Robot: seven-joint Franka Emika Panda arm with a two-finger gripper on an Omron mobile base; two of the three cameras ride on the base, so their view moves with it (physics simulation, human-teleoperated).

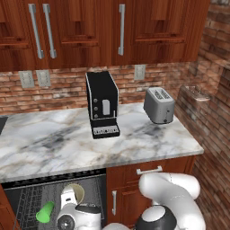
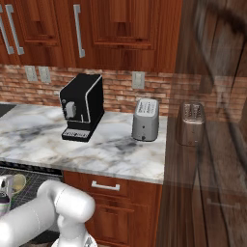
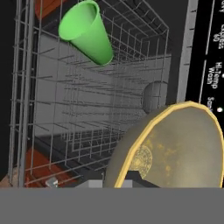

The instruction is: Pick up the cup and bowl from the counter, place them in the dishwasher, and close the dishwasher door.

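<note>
The dishwasher (image 1: 27, 191) stands open below the counter (image 1: 90, 139), its grey wire rack (image 3: 87, 109) pulled into view. The green cup (image 3: 87, 33) lies on its side in the rack, also seen at the cup (image 1: 45, 212). My gripper (image 1: 69, 200) hangs over the rack, shut on the rim of the tan bowl (image 3: 175, 148), which stands tilted on edge close to the hand. From the side cameras the bowl (image 1: 77, 193) (image 2: 18, 182) sits just above the rack beside the hand. The dishwasher door is out of view.
A black coffee machine (image 1: 102, 103) and a silver toaster (image 1: 159, 105) stand on the counter. The dishwasher's dark control strip (image 3: 210, 52) runs next to the bowl. Wooden drawers (image 1: 148, 173) flank the dishwasher on the right, and a brick wall (image 1: 206, 117) closes off that side.
</note>
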